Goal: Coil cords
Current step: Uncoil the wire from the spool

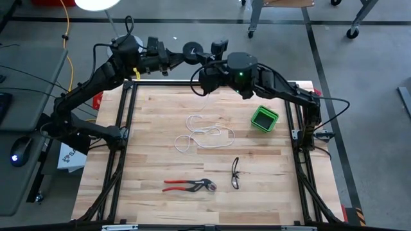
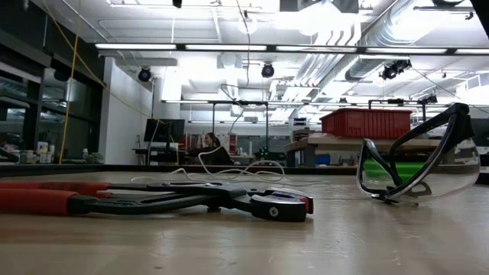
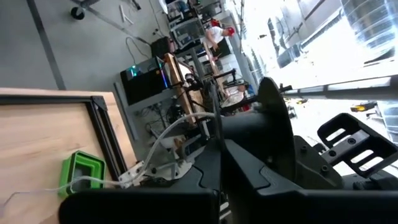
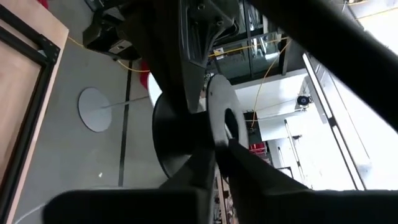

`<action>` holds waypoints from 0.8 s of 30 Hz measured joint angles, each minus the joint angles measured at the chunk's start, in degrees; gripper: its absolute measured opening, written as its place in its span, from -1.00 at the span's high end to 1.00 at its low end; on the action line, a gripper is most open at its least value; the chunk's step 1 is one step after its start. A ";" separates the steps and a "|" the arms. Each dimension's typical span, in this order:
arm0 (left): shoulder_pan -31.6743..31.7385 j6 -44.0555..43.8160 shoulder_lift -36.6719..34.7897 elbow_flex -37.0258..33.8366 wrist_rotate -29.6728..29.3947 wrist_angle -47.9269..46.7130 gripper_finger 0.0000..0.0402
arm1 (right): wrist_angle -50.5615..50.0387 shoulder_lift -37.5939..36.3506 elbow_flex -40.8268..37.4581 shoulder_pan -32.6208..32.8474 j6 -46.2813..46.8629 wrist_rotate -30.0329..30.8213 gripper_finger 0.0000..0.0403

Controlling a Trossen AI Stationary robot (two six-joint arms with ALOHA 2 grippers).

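Observation:
The black round spool [image 1: 191,51] hangs in the air above the table's far edge, between my two raised arms. My left gripper [image 1: 180,55] reaches it from the left and my right gripper [image 1: 204,59] from the right; both are shut on it. The white cord [image 1: 205,136] lies in loose loops on the middle of the wooden table, and one strand [image 3: 168,130] rises from the table to the spool. In the right wrist view the spool [image 4: 183,143] shows side-on, with its pale flange nearest. My left gripper has the spool's lower flange [image 3: 216,118], seen edge-on, between its two fingers, coming level from the table's left. The spool is lifted clear of the table, its axis roughly upright. My right gripper meets the spool's pale flange [image 4: 219,112] at the rim with both fingertips [image 4: 239,155], one on each face. It comes level from the table's right. The spool hangs clear of the table.
Red-handled pliers [image 1: 189,186] and clear safety glasses [image 1: 236,173] lie near the table's front edge. A green box [image 1: 264,119] stands at the right. A black frame [image 1: 128,115] runs around the wooden top. A yellow cable [image 1: 66,25] runs over the floor beyond.

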 joint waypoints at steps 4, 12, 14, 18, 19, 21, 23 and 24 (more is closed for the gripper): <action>1.98 2.10 -0.25 0.00 0.08 -0.15 1.00 | 0.04 0.02 0.00 0.02 3.16 2.81 0.60; 7.48 10.37 -0.53 0.00 0.51 -0.76 1.00 | -6.60 -0.90 0.00 -0.02 9.71 6.07 0.16; 8.70 17.18 -0.59 0.00 2.17 -0.76 1.00 | -9.96 -2.07 0.00 -0.12 16.75 1.93 0.13; 9.73 35.51 -1.28 0.00 5.22 -2.11 1.00 | -19.19 -5.26 0.04 -3.15 35.40 -14.67 0.13; 9.40 40.64 -1.63 0.00 5.22 -3.21 1.00 | -21.60 -5.89 0.04 -4.65 40.00 -20.04 0.13; 8.08 51.60 -2.18 0.00 5.21 -6.23 1.00 | -24.68 -6.88 0.04 -7.65 48.04 -31.44 0.13; 5.99 61.92 -2.48 0.00 5.10 -8.86 1.00 | -26.24 -7.53 0.04 -10.90 54.55 -42.41 0.13; 4.69 66.90 -2.66 0.00 4.94 -10.09 1.00 | -26.32 -7.68 0.04 -12.27 56.94 -46.93 0.13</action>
